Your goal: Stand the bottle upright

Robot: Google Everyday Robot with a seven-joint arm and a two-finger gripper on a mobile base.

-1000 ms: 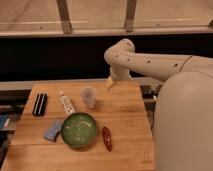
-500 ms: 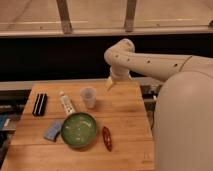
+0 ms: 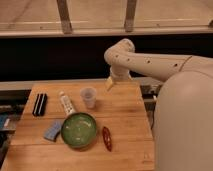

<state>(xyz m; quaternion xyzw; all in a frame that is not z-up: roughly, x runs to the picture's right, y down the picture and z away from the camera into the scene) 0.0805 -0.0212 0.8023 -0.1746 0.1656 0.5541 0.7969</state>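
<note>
End effector [image 3: 109,83], jaws apart, at wood tbl [image 3: 125,116] edge; slim bottle [image 3: 66,103] flat.

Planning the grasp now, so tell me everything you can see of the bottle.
The bottle is small, slim and whitish with a darker printed band mid-body. It lies on its side on the wooden table, left of the clear cup and apart from it, its near end by the rim of the green bowl; contact there is unclear. The gripper hangs open above the table's far edge, well clear of it.
</note>
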